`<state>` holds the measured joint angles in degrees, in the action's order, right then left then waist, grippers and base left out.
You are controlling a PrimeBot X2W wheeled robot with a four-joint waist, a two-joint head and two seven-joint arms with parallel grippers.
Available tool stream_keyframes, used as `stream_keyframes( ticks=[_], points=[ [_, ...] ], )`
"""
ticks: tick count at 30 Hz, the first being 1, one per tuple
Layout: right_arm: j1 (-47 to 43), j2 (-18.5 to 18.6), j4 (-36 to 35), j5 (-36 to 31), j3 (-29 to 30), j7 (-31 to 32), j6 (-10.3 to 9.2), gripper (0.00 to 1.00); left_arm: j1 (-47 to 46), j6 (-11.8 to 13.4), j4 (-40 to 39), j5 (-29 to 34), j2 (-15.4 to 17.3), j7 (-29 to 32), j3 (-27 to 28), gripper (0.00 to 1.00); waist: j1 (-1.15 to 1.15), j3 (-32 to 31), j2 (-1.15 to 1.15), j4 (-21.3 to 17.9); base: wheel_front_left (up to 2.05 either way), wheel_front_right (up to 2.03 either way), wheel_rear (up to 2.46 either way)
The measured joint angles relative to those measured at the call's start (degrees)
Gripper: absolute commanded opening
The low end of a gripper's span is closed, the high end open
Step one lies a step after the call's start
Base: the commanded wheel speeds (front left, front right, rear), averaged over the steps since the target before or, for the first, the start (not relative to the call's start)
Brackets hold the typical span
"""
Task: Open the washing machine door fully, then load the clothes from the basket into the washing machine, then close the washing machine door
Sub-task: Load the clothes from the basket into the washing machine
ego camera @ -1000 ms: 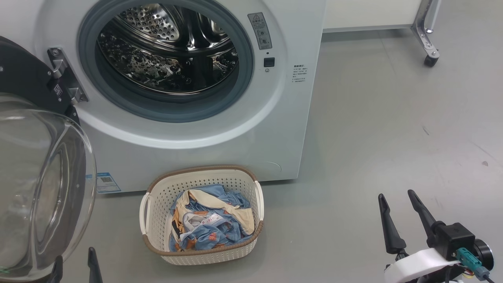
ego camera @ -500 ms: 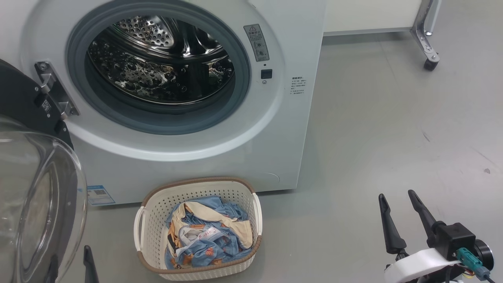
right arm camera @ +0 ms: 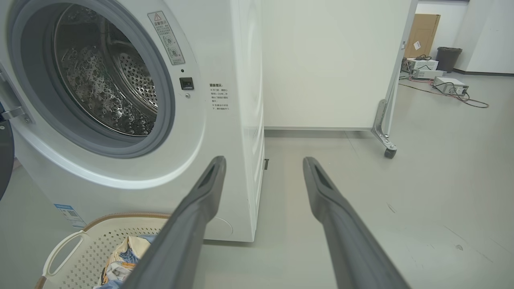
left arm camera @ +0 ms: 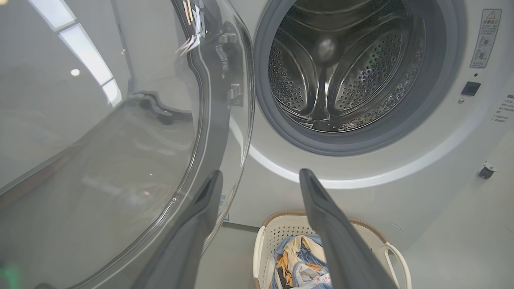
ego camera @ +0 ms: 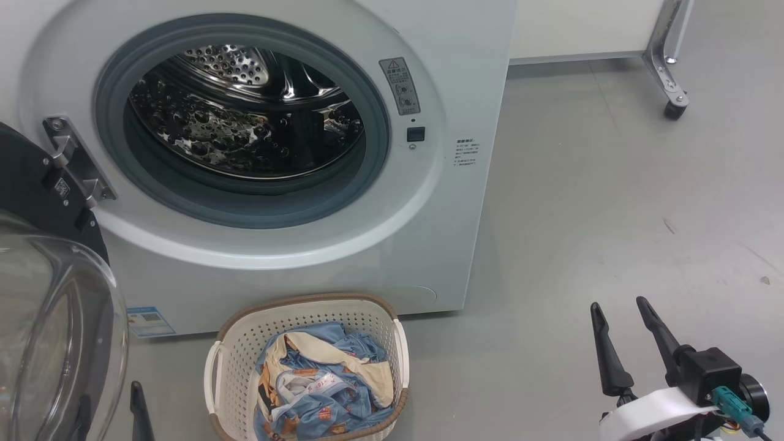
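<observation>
Hovering nearest us: our left gripper [left arm camera: 261, 173] and right gripper [ego camera: 618, 318] hung low, fingers spread apart, gripping nothing.
Basket: the basket [ego camera: 306, 301] sat on the floor [ego camera: 582, 214] just before the washing machine [ego camera: 429, 233], with the clothes [ego camera: 318, 380] heaped inside.
Door: we saw the washing machine door [ego camera: 55, 337] standing open at our left.
Drum: the steel drum [ego camera: 233, 122] showed within the grey gasket [ego camera: 257, 214].

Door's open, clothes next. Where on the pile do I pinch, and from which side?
Pinch the raised cream fold across the top of the clothes, coming straight down from above: the basket walls close off every side, and that ridge stands proud of the flatter blue fabric.
</observation>
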<state>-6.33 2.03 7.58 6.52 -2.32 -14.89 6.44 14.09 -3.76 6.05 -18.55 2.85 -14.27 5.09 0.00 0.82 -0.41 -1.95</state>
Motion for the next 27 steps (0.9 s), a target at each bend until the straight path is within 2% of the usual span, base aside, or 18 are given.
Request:
stream_keyframes(
  ticks=[16,27],
  points=[
    [0.04,0.00,-0.10,0.01,-0.43,0.00,0.04,1.00,-0.03,-0.24,-2.33,3.26,-0.08,-0.01,-0.19,1.00,0.00,1.13,0.00,-0.67,0.04,-0.04,0.00],
    [1.60,0.02,-1.60,0.89,-2.00,0.00,0.04,1.00,-2.65,-1.35,-1.40,5.25,-0.09,-0.02,-5.39,1.00,0.00,5.81,0.00,-1.76,0.00,0.00,0.00]
  ],
)
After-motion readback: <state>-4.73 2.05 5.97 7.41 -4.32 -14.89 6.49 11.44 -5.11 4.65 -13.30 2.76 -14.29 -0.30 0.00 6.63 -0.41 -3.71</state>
